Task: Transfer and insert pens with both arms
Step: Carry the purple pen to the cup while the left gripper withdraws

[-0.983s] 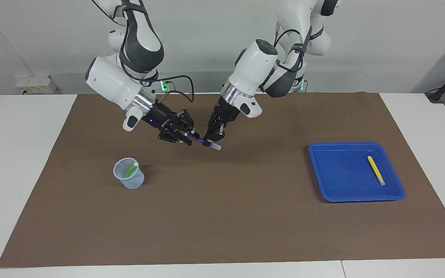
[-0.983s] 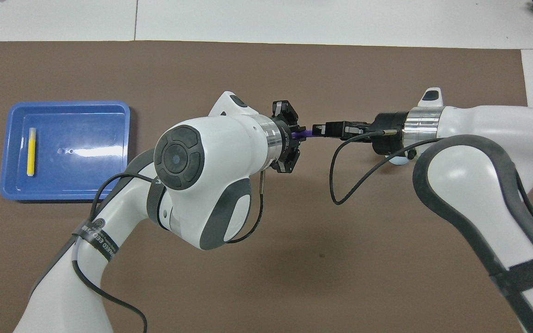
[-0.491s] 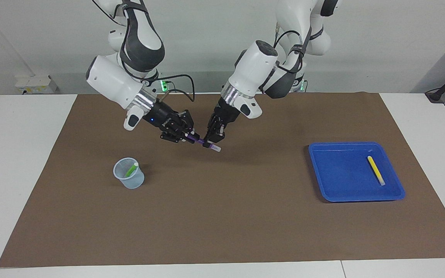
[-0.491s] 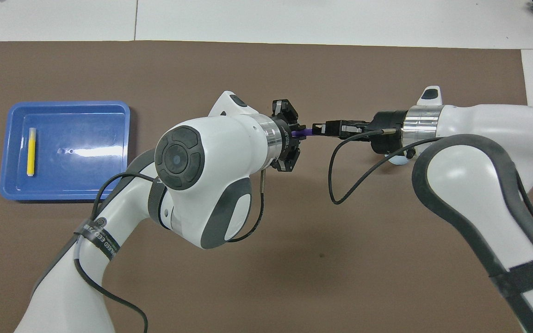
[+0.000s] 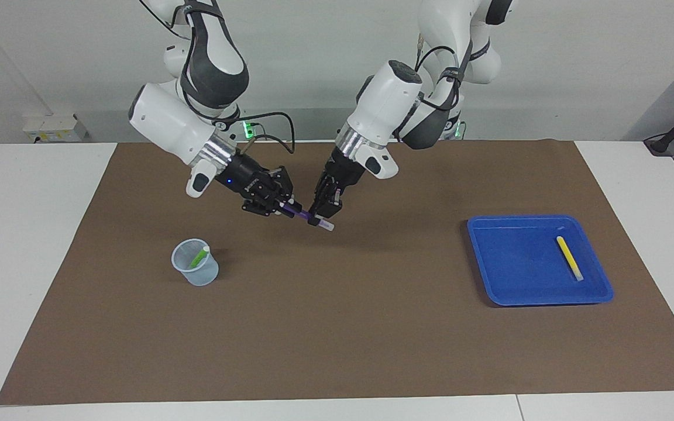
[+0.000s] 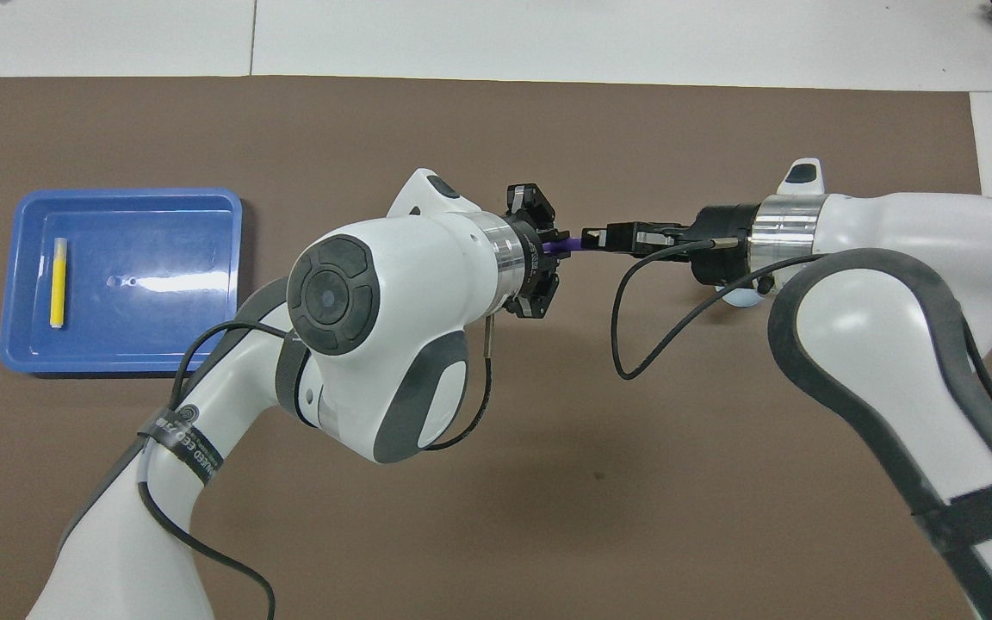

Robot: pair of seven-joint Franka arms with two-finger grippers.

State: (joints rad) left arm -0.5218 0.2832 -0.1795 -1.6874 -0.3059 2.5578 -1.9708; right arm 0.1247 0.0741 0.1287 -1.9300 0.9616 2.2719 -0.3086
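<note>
The purple pen (image 5: 302,215) hangs tilted in the air over the brown mat, between both grippers, its pale end pointing away from the robots. My right gripper (image 5: 285,206) is shut on its purple end. My left gripper (image 5: 318,215) sits at the pen's other part, by the pale end. In the overhead view the purple pen (image 6: 567,246) bridges the left gripper (image 6: 548,250) and the right gripper (image 6: 592,239). The green pen (image 5: 199,257) stands in a clear cup (image 5: 195,273). The yellow pen (image 5: 570,258) (image 6: 58,282) lies in the blue tray (image 5: 512,263).
The cup stands on the brown mat (image 5: 337,327) toward the right arm's end. The blue tray (image 6: 160,327) is toward the left arm's end. White table surface (image 5: 21,234) surrounds the mat.
My right gripper has closed on the purple pen. Both grippers and the pen have shifted only slightly. The cup, tray and other pens have not moved.
</note>
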